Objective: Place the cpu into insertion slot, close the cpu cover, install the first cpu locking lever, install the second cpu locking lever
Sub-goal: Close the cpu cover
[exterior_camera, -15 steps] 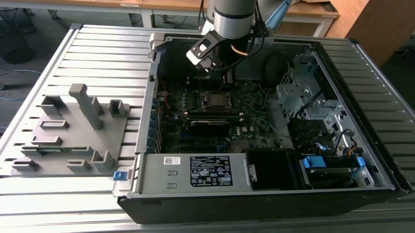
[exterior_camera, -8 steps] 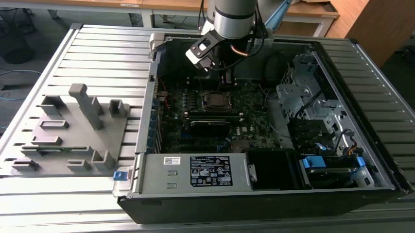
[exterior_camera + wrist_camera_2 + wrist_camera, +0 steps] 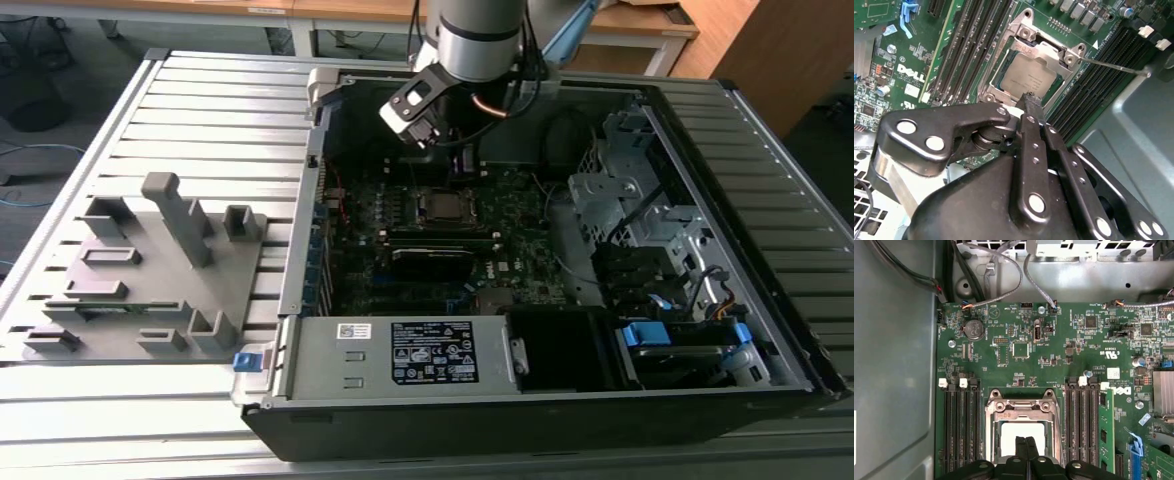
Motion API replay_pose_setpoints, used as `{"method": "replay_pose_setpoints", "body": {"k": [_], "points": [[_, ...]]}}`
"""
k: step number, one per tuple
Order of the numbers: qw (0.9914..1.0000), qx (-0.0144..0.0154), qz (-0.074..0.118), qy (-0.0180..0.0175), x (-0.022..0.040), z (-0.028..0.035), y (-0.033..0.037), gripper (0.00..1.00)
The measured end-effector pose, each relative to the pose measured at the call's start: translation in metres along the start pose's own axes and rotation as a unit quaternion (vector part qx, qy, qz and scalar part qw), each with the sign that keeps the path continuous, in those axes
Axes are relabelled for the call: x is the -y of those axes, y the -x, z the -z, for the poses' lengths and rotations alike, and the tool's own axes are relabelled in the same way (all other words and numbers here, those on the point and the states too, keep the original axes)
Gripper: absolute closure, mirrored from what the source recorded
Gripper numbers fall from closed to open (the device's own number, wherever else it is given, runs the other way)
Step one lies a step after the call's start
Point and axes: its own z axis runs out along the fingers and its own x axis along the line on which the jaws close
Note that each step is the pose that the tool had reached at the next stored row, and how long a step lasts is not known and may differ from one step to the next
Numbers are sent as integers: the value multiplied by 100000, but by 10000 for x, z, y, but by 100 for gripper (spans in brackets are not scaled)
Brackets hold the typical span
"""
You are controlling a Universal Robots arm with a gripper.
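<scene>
Gripper [image 3: 1026,442] tips are pressed together with nothing seen between them, hanging just over one edge of the cpu [image 3: 1024,429] in the first wrist view. That chip sits in the insertion slot [image 3: 990,440], and the cpu cover [image 3: 1021,412] looks to be lying down around it, its cut-out framing the grey top. In the second wrist view one thin locking lever [image 3: 1114,65] juts out free over the memory slots [image 3: 1094,100] beside the socket, so I judge nothing clamps the cover yet. Risks from here: a narrow closed tip pushing a wire-thin lever could slide off it and jab the board or the memory slots; a push landing on the cover instead could tip the unclamped frame and shift the chip on its contacts; a tip carried too low could scratch the metal top
</scene>
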Motion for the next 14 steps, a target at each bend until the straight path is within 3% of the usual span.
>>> {"method": "replay_pose_setpoints", "body": {"k": [10, 14], "points": [[100000, 37, 30, -2, 5, -10, 0, 89], [99994, -2, 1093, -22, 5, -12, 1, 89]]}}
